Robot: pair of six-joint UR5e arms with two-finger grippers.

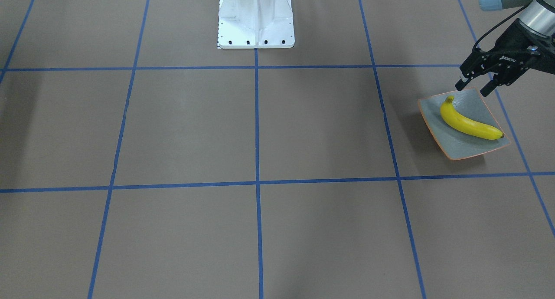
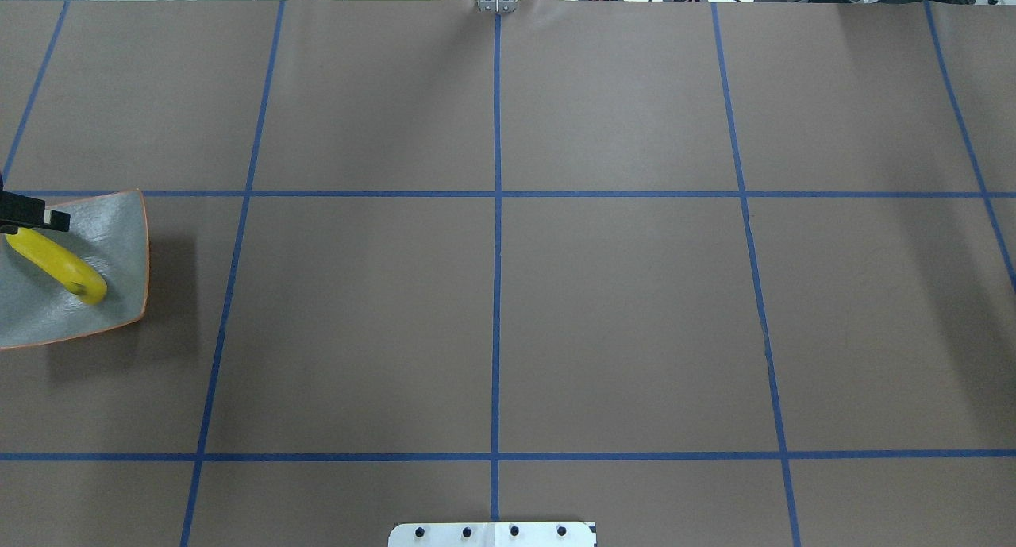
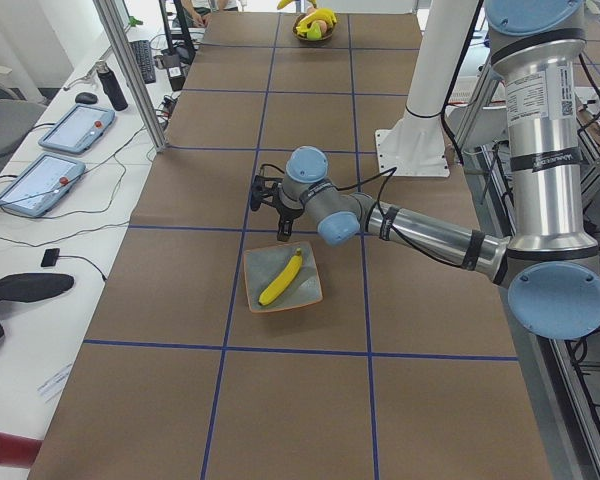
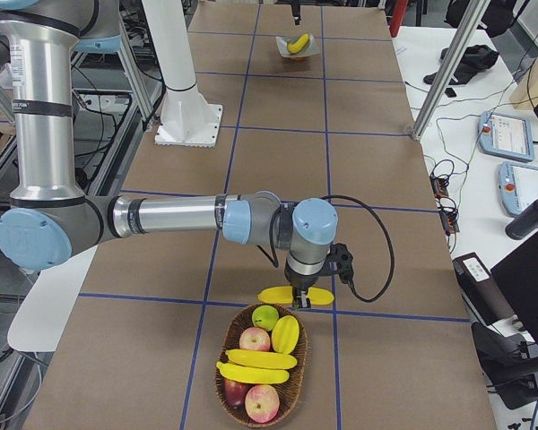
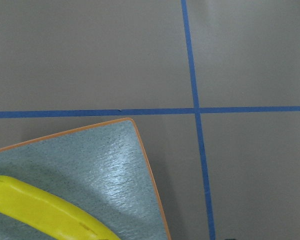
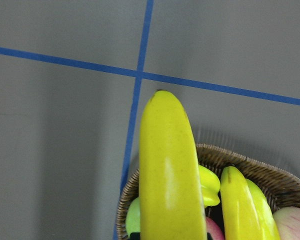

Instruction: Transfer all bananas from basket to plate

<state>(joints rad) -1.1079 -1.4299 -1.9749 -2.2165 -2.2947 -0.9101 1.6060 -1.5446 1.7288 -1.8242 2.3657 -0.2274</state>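
Note:
One yellow banana [image 1: 470,122] lies diagonally on the grey-green plate [image 1: 459,142] with its orange rim. My left gripper [image 1: 474,87] hovers open and empty over the plate's corner near the banana's stem. In the overhead view only one of its fingers [image 2: 36,214] shows, above the plate [image 2: 111,237]. At the table's other end my right gripper [image 4: 307,291] is shut on a second banana [image 4: 296,295], held level just above and beyond the wicker basket [image 4: 221,381]. The right wrist view shows this banana [image 6: 170,170] over the basket rim [image 6: 270,172]. More bananas [image 4: 255,359] lie in the basket.
The basket also holds red apples [image 4: 262,403], a green fruit [image 4: 265,316] and a yellow fruit [image 4: 285,333]. The white robot base [image 1: 256,21] stands at the table's middle edge. Brown table with blue tape grid lines [image 2: 496,213] stretches between plate and basket. Tablets and cables sit beside the table.

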